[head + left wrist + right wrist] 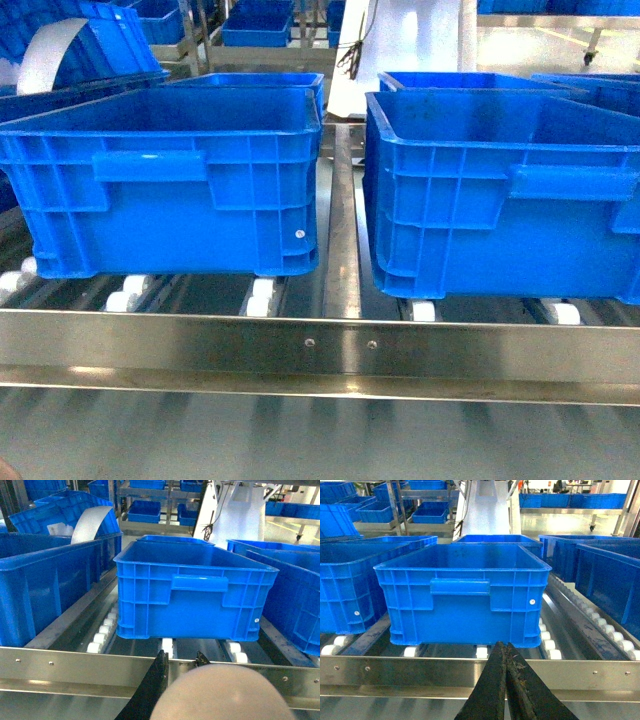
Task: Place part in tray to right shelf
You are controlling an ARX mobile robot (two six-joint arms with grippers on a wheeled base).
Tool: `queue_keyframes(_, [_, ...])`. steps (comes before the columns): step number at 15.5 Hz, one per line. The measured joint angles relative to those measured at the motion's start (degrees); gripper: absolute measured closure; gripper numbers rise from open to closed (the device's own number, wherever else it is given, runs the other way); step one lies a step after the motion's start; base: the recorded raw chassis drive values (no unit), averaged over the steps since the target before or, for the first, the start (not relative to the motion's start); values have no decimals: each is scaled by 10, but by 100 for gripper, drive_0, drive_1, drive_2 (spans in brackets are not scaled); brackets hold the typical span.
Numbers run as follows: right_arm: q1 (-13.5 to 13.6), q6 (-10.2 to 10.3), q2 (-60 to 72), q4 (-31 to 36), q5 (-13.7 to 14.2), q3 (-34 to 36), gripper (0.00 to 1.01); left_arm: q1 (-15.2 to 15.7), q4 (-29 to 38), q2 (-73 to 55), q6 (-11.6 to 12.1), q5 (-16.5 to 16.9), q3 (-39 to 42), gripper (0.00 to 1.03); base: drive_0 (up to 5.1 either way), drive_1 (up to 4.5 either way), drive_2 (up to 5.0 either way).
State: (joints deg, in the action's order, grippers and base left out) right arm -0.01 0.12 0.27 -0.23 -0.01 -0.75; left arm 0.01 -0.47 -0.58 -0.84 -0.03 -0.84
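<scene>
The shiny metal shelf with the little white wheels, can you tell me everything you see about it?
The brushed stainless-steel shelf has a flat front rail with small screws across the head view. Behind the rail run rows of small white roller wheels, split by a metal divider strip. Two large blue plastic crates rest on the rollers, one either side of the divider. The rail looks glossy, level and reflective.

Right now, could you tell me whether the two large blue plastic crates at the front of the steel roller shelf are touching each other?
Apart. The head view shows the left crate and right crate separated by a steel divider rail.
</scene>
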Motion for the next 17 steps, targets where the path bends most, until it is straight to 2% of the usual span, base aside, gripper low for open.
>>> queue_keyframes(7, [0,0,0,0,0,0,99,0,0,0,0,0,0,91,0,0,0])
queue_keyframes(8, [0,0,0,0,0,0,91,0,0,0,0,0,0,91,0,0,0])
queue_keyframes(14, [0,0,0,0,0,0,8,0,0,0,0,0,0,91,0,0,0])
queue_keyframes(15, [0,0,0,0,0,0,1,0,0,0,0,0,0,91,0,0,0])
queue_keyframes(17, [0,0,0,0,0,0,3,0,0,0,0,0,0,91,0,0,0])
